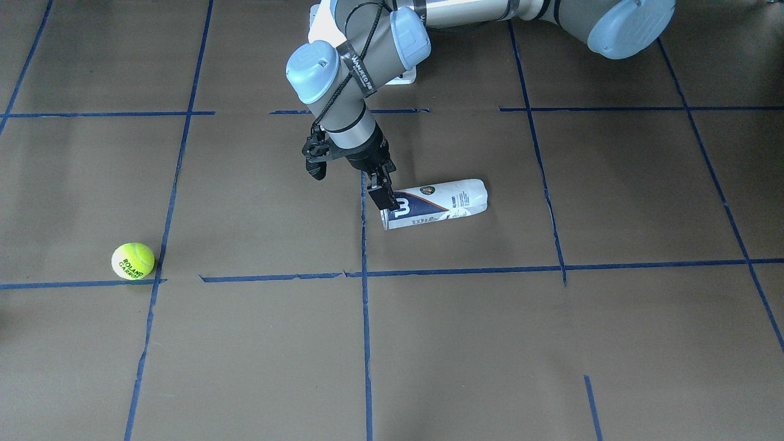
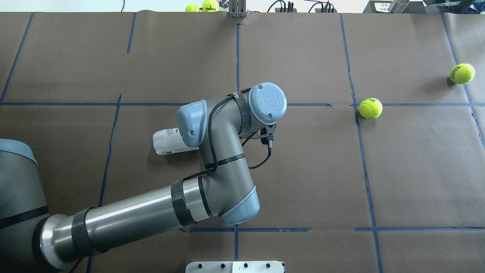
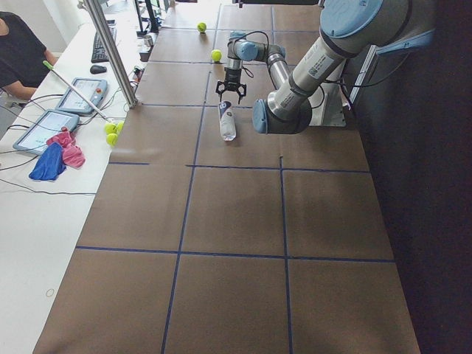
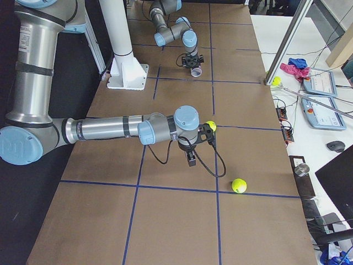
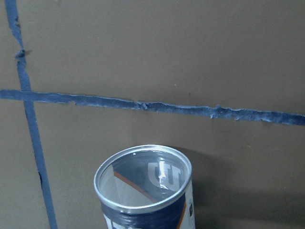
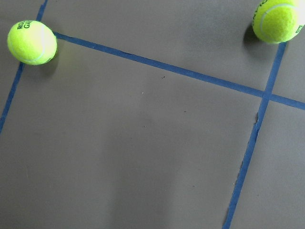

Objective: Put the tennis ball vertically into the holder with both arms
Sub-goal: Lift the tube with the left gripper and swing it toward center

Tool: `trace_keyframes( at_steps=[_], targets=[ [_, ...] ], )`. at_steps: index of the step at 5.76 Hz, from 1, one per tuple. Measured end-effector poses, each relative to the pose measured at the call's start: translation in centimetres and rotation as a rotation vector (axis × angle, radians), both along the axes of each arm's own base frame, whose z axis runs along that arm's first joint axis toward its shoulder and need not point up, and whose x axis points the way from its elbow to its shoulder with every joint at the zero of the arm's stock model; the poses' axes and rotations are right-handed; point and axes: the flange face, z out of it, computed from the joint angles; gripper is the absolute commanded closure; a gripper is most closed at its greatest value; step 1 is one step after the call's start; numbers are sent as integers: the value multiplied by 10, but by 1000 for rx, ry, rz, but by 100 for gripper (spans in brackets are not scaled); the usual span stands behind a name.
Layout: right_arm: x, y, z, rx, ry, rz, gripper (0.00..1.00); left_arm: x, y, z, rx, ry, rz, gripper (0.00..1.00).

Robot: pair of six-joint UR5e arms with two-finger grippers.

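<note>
Down on the matte brown paper of the table (image 1: 490,343), ruled into squares by fraying blue tape (image 1: 365,343), the holder (image 1: 441,204) lies on its side: a smooth clear plastic cylinder wrapped in a glossy white and navy label with a large white "W"; its round, silver-rimmed mouth is open and faces the nearest tape line, its closed end turned away from the left gripper (image 1: 384,199); the left wrist camera looks obliquely into that mouth, where the "W" shows through the clear wall; the gripper's black fingers (image 1: 381,191) point down at the mouth end and overlap the rim in the front-facing view; from the left-side view they look spread apart, though whether they touch the rim I cannot tell; the left arm (image 2: 223,182), grey metal with light-blue caps and a black cable (image 2: 212,129) strapped along it, covers the mouth end of the holder from overhead; the tennis ball (image 1: 133,261), a fuzzy fluorescent yellow-green sphere with dark "ROLAND GARROS" lettering, sits just beside a tape crossing, well apart from the holder and from both grippers; a second ball (image 2: 462,73) of the same felt lies farther out; the right gripper (image 4: 191,160) hangs above the paper, apart from both balls, and how its jaws stand I cannot tell.
</note>
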Motion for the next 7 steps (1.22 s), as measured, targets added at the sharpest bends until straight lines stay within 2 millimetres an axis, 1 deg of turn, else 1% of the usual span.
trace_keyframes(
  at_steps=[1, 3, 5, 7],
  targets=[
    [0, 2, 1, -4, -2, -1, 0, 2, -1, -1, 12, 0, -7, 0],
    [0, 4, 3, -9, -3, -1, 0, 3, -7, -3, 45, 25, -77, 0],
    [0, 4, 4, -11, -3, -1, 0, 13, -9, 11, 27, 32, -129, 0],
    [0, 4, 4, -12, -3, 0, 0, 18, -11, 18, 27, 43, -138, 0]
  ],
)
